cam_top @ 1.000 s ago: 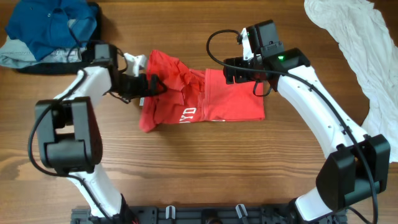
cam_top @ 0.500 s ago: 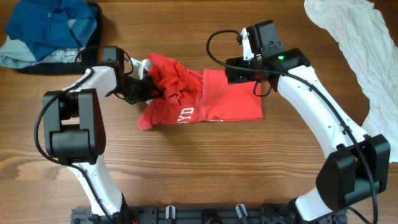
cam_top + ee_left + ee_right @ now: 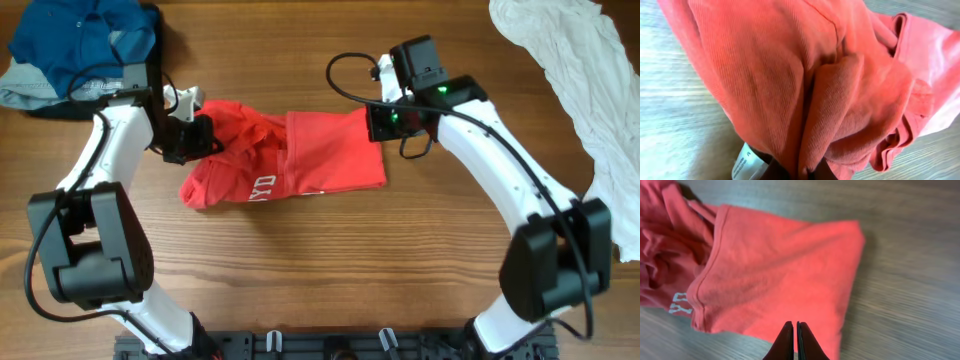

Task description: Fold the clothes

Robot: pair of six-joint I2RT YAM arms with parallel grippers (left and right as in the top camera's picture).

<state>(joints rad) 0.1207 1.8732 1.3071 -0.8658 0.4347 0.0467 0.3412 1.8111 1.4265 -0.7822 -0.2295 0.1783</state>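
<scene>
You have a wooden table under both arms. A long rumpled white cloth runs down its far right edge, and a heap of blue garment sits in the far left corner, well apart from the work.

The red T-shirt lies between the two arms, at the middle of the table and a little to the left. Its right half is flat and smooth, ending in a straight edge. Its left half is bunched into folds and lifts towards your left arm.

Your left gripper is pinching that bunched end: in the left wrist view the fabric gathers in thick ridges and runs down into the dark fingers at the bottom of the picture. Your right gripper sits at the far right corner of the flat half, its fingers pressed together over the shirt's edge, holding nothing.

White lettering shows on the near side of the crumpled part. A small white label pokes out just beside the left fingers.
</scene>
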